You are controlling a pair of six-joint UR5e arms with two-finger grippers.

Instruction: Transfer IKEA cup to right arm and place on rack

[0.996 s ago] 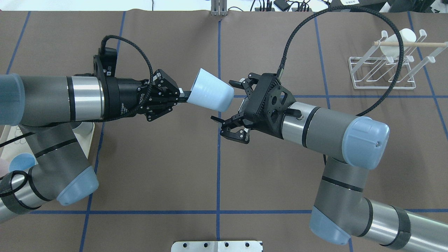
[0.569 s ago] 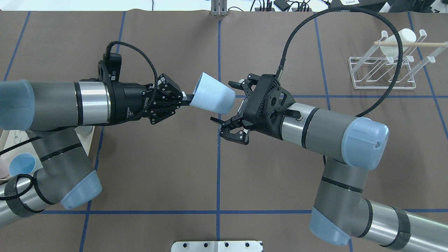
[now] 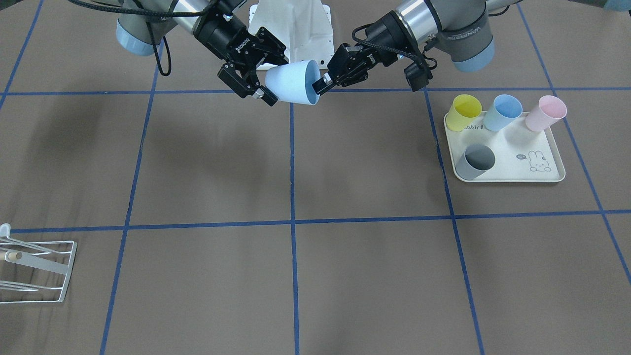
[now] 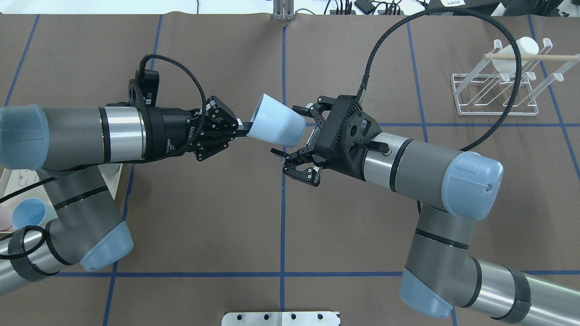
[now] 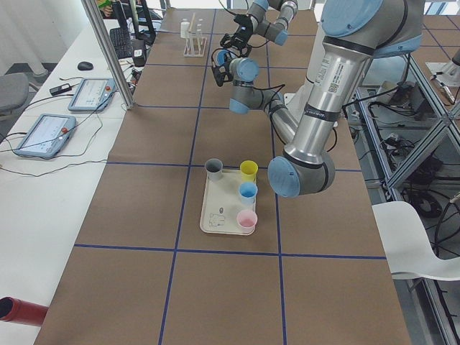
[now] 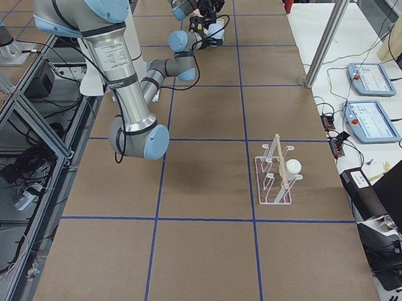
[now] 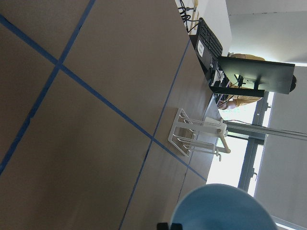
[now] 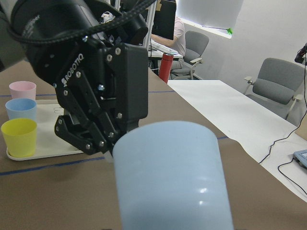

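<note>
A light blue IKEA cup [image 4: 276, 122] hangs on its side in the air over the table's middle. My left gripper [image 4: 242, 129] is shut on the cup's rim, and shows on the right of the front-facing view [image 3: 319, 85]. My right gripper [image 4: 287, 131] is open, its fingers spread on either side of the cup's base without touching it. The cup fills the lower middle of the right wrist view [image 8: 172, 177], base toward the camera. The white wire rack [image 4: 496, 93] with a wooden peg stands at the far right and holds a white cup [image 4: 516, 52].
A cream rabbit-print tray [image 3: 508, 180] lies on my left side with yellow [image 3: 466, 111], blue [image 3: 504, 111], pink [image 3: 546, 112] and grey [image 3: 475, 161] cups. My right arm's black cable [image 4: 457, 16] arcs above the table toward the rack.
My left gripper has lowered the cup a little. My right gripper has begun to close, and the cup's base lies between its open fingers.
</note>
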